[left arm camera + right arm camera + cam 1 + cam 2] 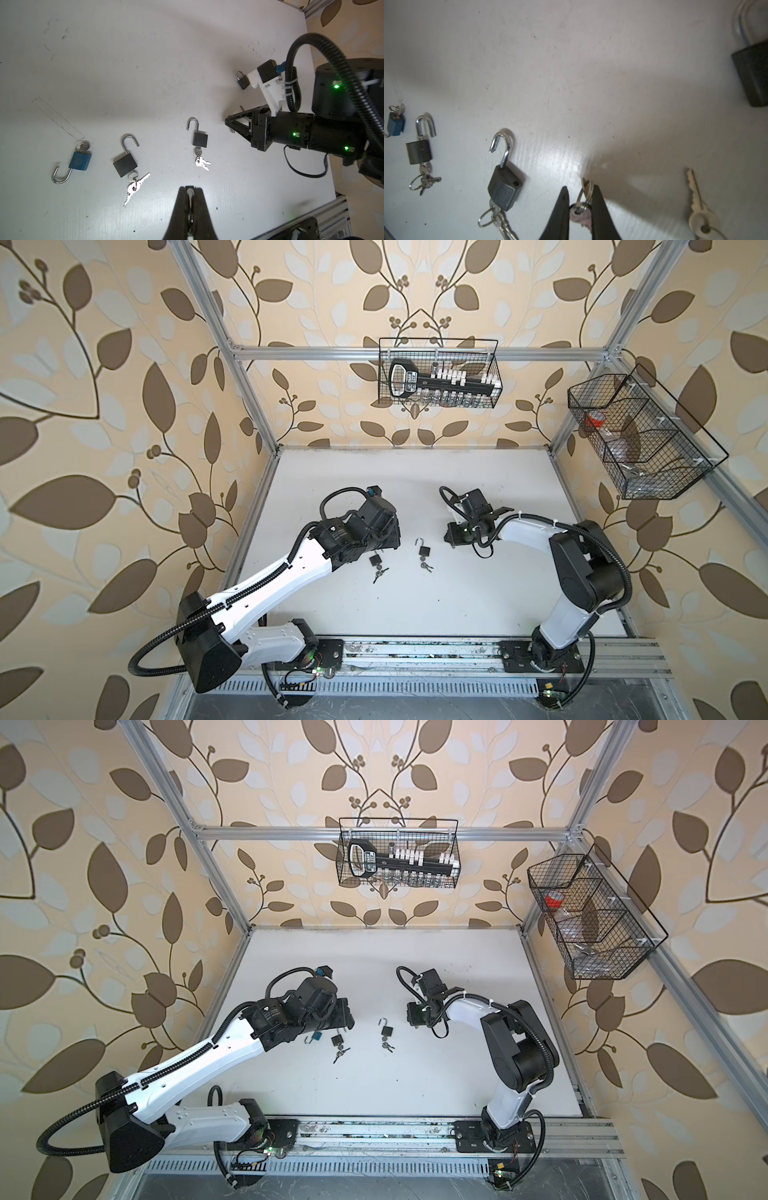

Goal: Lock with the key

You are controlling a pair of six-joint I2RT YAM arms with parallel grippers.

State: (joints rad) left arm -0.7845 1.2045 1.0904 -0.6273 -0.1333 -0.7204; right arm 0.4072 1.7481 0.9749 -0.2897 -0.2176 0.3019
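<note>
Right wrist view: right gripper (580, 188) is nearly closed and pinches a key (579, 217) by its head. The key ring (587, 192) pokes up between the jaws, down by the table (571, 72). A loose key (695, 195) lies beside it. A closed padlock (752, 74) sits near, on the far side, no key seen in it.

Left gripper (190, 189) is fully closed; can't tell if anything is in it.

Three locks lie open, keys in:
- centre black padlock (200, 139), just left of the right gripper
- second black padlock (125, 165), left of that
- blue padlock (80, 161), leftmost

Probably the centre one gets locked next. To do it well, left pins the body flat and the shackle goes fully home before any turn. Grip a key's head flat across the pads, not the ring, or it will swivel.
</note>
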